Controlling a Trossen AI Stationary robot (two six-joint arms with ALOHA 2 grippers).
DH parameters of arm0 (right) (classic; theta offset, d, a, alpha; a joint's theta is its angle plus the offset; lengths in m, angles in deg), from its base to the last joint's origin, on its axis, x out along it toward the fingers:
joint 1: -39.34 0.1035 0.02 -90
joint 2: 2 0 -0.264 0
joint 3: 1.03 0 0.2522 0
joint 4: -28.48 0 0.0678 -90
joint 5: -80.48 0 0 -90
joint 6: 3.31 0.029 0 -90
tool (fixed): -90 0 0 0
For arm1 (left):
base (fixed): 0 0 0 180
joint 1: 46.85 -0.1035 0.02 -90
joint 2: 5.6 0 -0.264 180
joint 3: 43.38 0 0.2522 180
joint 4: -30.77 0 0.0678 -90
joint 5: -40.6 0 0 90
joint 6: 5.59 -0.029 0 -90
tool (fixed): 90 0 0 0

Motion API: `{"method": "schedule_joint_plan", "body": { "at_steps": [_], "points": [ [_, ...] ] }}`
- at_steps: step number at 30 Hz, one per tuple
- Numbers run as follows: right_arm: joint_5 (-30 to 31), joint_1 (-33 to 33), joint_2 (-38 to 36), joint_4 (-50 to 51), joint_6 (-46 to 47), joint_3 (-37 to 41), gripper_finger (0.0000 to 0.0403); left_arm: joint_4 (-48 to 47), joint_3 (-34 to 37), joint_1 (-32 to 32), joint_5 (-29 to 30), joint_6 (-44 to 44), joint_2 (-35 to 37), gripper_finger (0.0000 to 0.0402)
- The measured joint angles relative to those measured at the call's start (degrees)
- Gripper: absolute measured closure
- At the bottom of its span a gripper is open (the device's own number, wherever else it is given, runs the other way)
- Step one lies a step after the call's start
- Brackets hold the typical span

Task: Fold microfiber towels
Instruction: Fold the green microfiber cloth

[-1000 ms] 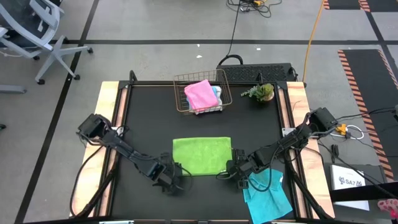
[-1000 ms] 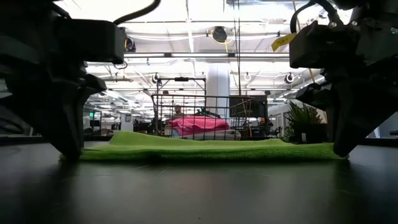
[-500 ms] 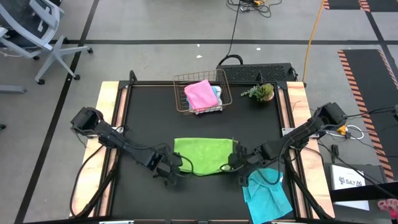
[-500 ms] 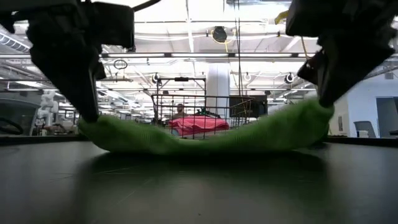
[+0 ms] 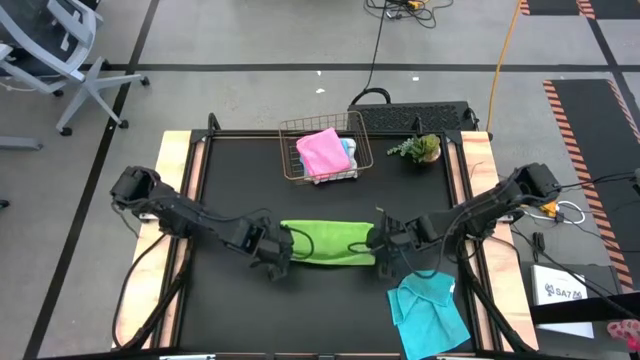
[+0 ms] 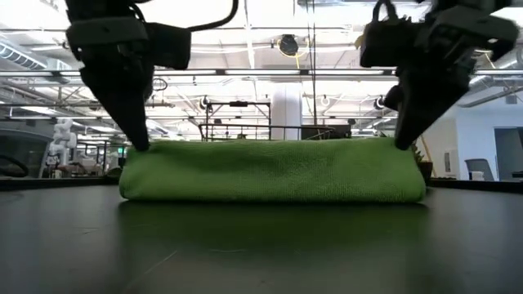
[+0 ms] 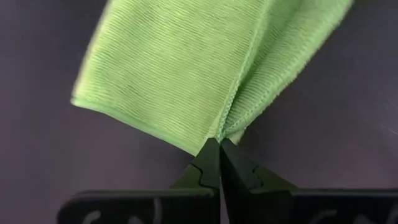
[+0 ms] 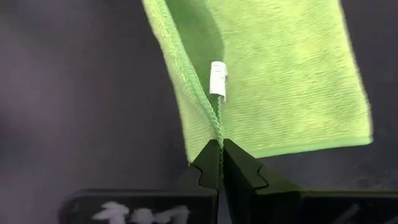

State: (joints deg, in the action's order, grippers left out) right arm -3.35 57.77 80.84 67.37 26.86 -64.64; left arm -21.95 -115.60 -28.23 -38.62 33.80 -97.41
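Lime green towel, doubled over on black table, pinched at L end by left gripper & at R end by right gripper, both closed on its edges.

The lime green towel is ribbed, fuzzy cloth with stitched hems, lying on a matt black table.

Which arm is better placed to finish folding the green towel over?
Neither alone: the left gripper and right gripper each pinch a corner of the green towel, so both should likely carry the fold across together.
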Motion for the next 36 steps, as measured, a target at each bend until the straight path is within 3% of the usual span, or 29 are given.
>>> {"method": "schedule_joint_plan", "body": {
  "at_steps": [12, 36],
  "points": [
    [0.1, -7.4, 0.0, 3.4, -5.5, 0.0, 0.0403, -2.5, 0.0, -6.9, 1.3, -2.2, 0.0, 0.0401],
    [1.2, -12.9, 0.0, 5.6, -9.9, 0.0, 0.0402, -3.3, 0.0, -14.2, 1.8, -7.5, 0.0, 0.0392]
  ]
}}
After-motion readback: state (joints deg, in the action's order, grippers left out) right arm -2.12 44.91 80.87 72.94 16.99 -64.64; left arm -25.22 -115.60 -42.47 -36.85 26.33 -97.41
